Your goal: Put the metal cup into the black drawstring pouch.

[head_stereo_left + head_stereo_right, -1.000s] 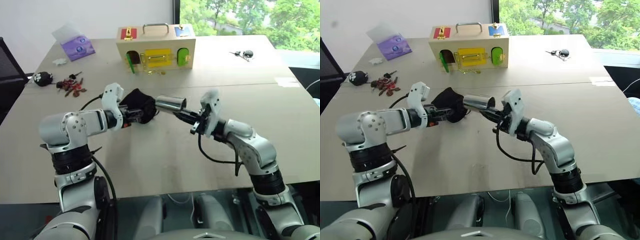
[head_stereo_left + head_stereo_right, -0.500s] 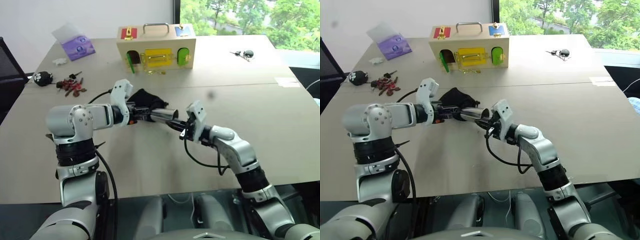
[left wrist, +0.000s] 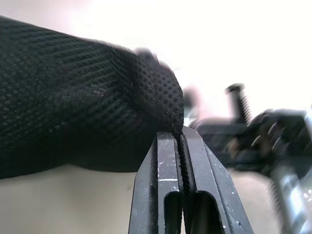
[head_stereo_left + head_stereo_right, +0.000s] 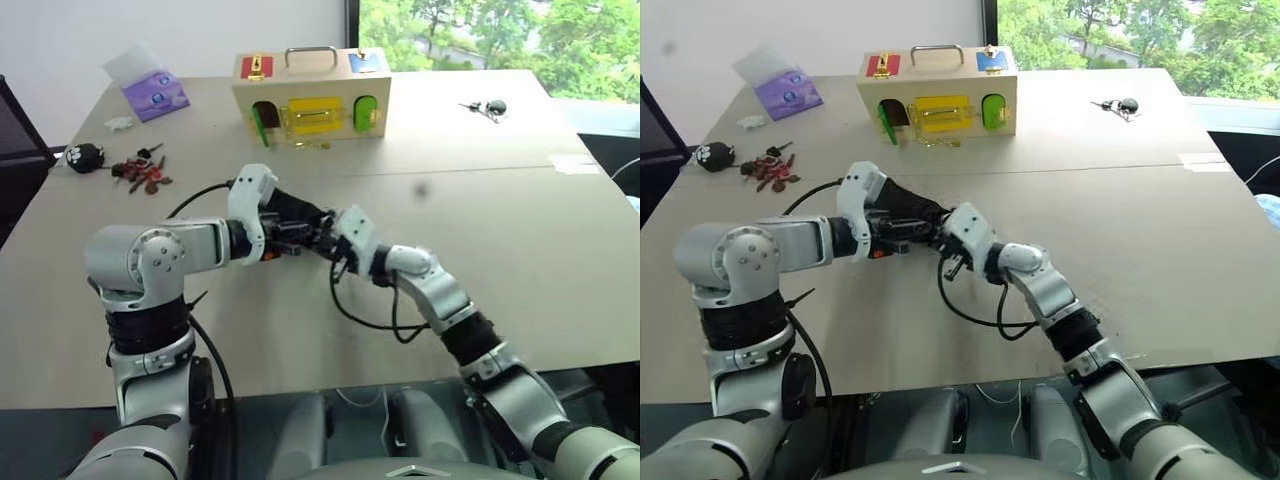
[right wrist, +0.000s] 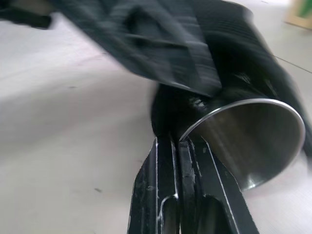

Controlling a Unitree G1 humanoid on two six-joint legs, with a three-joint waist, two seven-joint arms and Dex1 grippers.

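Both grippers meet over the middle of the table [image 4: 520, 280], on the near side of the wooden latch box [image 4: 311, 92].

Head views: left gripper [image 4: 300, 240] and right gripper [image 4: 325, 240] are nose to nose, with the black drawstring pouch [image 4: 298, 210] bunched between them and just above the tabletop. From up here the metal cup is hidden by the pouch fabric and the right wrist housing, so the cup/pouch relation can't be read.

Left wrist view: fingers [image 3: 168, 185] pinched fully together on the pouch's mesh edge [image 3: 87, 122], with a strip of fabric or cord in the seam between them. Right gripper hardware is blurred beyond it.

Right wrist view: this one has the detail. The metal cup [image 5: 253, 141] lies on its side, its open rim facing the camera. The right fingers [image 5: 165, 195] are clamped tight on the cup's rim wall. Pouch fabric [image 5: 214, 53] is draped over the cup's far end and upper side; rim and part of the body are still exposed, so it's partly inside.

Far-left table clutter: purple packet [image 4: 156, 95], paw-print keychain [image 4: 85, 156], red key bunch [image 4: 145, 175]. Another set of keys [image 4: 485, 108] at far right.
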